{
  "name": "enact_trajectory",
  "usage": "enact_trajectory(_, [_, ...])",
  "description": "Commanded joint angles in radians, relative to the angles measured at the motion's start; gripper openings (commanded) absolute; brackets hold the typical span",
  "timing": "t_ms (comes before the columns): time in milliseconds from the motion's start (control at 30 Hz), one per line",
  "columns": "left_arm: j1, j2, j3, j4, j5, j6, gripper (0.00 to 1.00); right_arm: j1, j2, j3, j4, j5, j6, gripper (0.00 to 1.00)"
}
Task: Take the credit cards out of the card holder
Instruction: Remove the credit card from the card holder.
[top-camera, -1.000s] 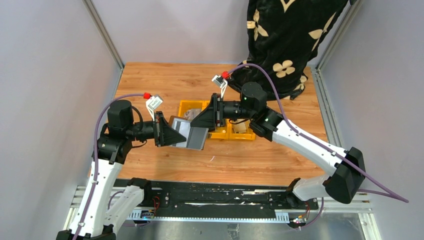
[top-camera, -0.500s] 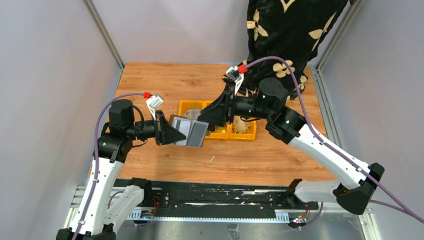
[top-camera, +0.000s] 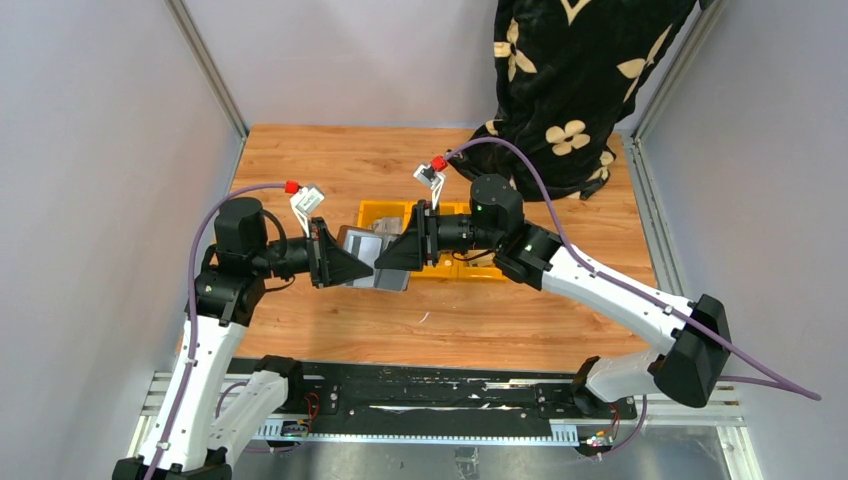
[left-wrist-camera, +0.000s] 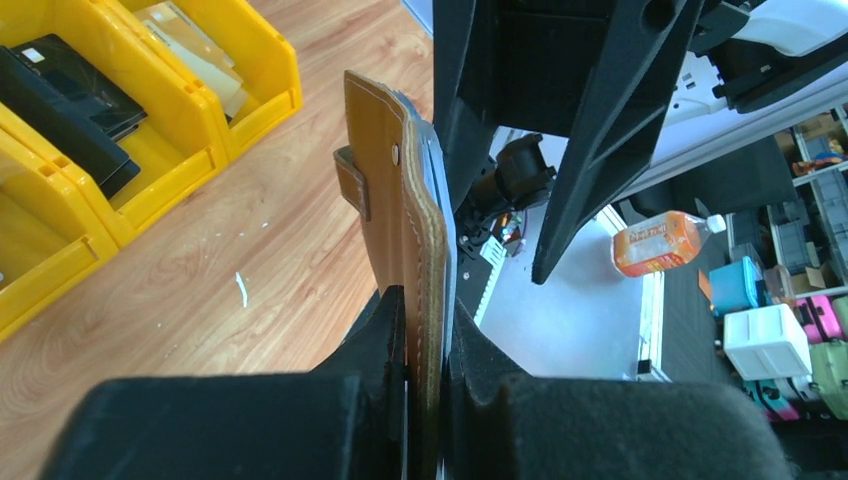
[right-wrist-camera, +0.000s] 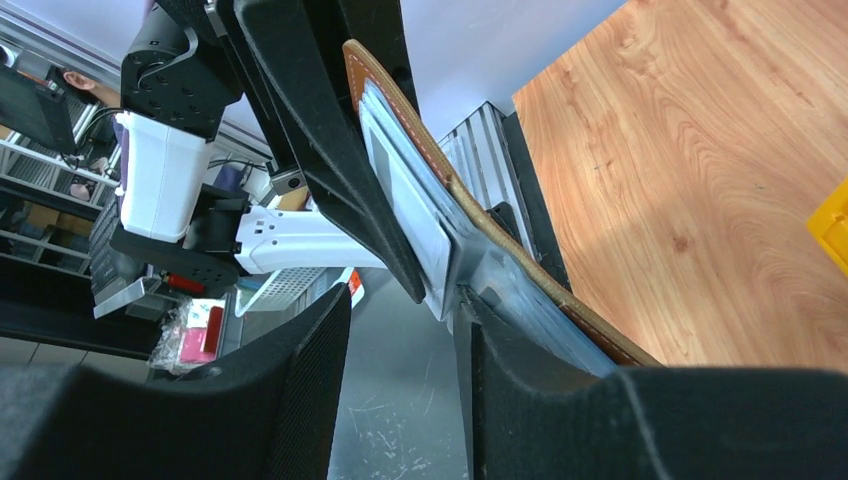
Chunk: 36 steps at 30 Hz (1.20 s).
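Left gripper (left-wrist-camera: 425, 310) clamped tight on the card holder (left-wrist-camera: 385, 190), airborne just beside the yellow tray (left-wrist-camera: 250, 110); right gripper (right-wrist-camera: 405, 300) jaws apart, straddling the sleeved credit cards (right-wrist-camera: 410, 205); risk: pinching sleeve plus card could yank the holder loose.

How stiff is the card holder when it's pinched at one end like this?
Probably fairly stiff: the card holder stands straight out of the left claw without drooping. Its clear sleeves fan off the leather, so they are likely floppier and slick. It is gripped only at one edge, so a tug may pivot it.
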Motion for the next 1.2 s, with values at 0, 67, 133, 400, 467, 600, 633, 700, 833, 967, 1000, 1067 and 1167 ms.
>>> enact_trajectory(0, [-0.003,-0.019,0.036,0.072,0.07,-0.048,0.0,0.012,0.02,0.007,0.028,0.002,0.015,0.45])
enact_trajectory(67, [-0.003,-0.023,0.033,0.086,0.081,-0.064,0.0,0.013,0.03,0.014,0.006,0.022,0.005,0.45])
enact_trajectory(133, [-0.004,-0.025,0.03,0.098,0.097,-0.073,0.01,0.013,0.037,0.024,-0.011,0.038,-0.004,0.45])
enact_trajectory(400, [-0.004,-0.039,-0.019,0.167,0.156,-0.139,0.11,0.015,0.071,0.047,0.119,0.0,0.079,0.39])
enact_trajectory(467, [-0.004,-0.041,-0.028,0.167,0.169,-0.133,0.14,0.015,0.088,0.05,0.155,-0.015,0.109,0.31])
enact_trajectory(600, [-0.004,-0.045,-0.029,0.165,0.2,-0.129,0.22,0.015,0.101,0.043,0.188,-0.024,0.142,0.14])
enact_trajectory(633, [-0.004,-0.047,-0.028,0.166,0.206,-0.125,0.23,0.015,0.1,0.037,0.193,-0.025,0.145,0.1])
enact_trajectory(700, [-0.004,-0.053,-0.028,0.167,0.218,-0.122,0.28,0.015,0.095,0.027,0.2,-0.024,0.148,0.04])
enact_trajectory(833, [-0.004,-0.056,-0.022,0.168,0.252,-0.123,0.39,0.012,0.078,0.0,0.201,-0.026,0.138,0.0])
enact_trajectory(967, [-0.004,-0.054,-0.012,0.168,0.287,-0.124,0.36,0.002,0.052,-0.042,0.203,-0.041,0.127,0.0])
enact_trajectory(1000, [-0.005,-0.054,-0.008,0.166,0.295,-0.124,0.35,-0.004,0.046,-0.05,0.203,-0.041,0.125,0.0])
enact_trajectory(1067, [-0.003,-0.055,0.002,0.155,0.305,-0.116,0.33,-0.014,0.029,-0.073,0.202,-0.044,0.124,0.0])
enact_trajectory(1167, [-0.003,-0.053,0.008,0.143,0.31,-0.107,0.31,-0.029,0.0,-0.105,0.192,-0.05,0.111,0.0])
